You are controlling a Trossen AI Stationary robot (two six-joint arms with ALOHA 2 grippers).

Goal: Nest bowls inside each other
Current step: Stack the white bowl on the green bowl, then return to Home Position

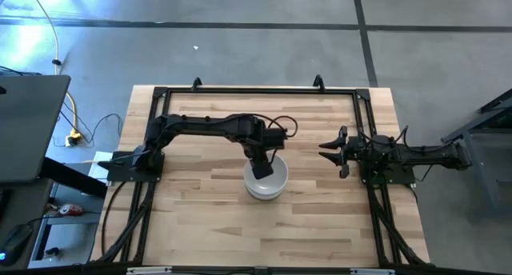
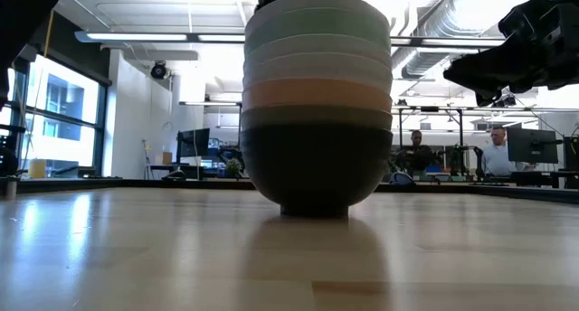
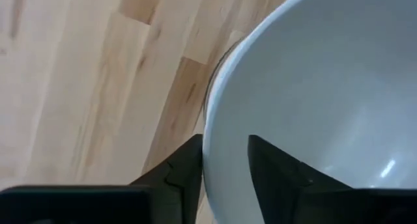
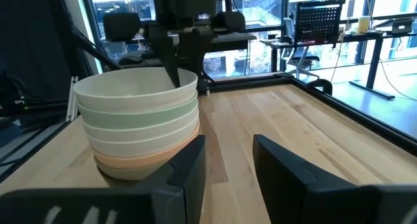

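Observation:
Several bowls stand nested in one stack (image 1: 265, 181) at the table's middle. The low view shows a black bowl (image 2: 317, 166) at the bottom on the wood, then a beige-grey one, a peach-orange one (image 2: 317, 94), white ones (image 2: 317, 58), a mint green one (image 2: 317, 22) and a white one on top (image 4: 130, 86). My left gripper (image 3: 225, 152) is open, pointing down over the stack's far rim, one finger inside the top white bowl (image 3: 313, 87) and one outside. My right gripper (image 1: 332, 153) is open and empty, to the right of the stack. My left gripper's fingers stand on either side of the top white bowl's rim (image 3: 212, 120), coming from above. The outer finger (image 3: 186, 175) lies close against the rim's outside; I cannot tell whether it touches. The bowl sits level in the stack.
A black metal frame (image 1: 256, 89) runs along the table's far edge and down both sides. Bare wood lies near the front edge (image 1: 264, 235) and left of the stack. People sit at desks in the room behind (image 2: 496, 153).

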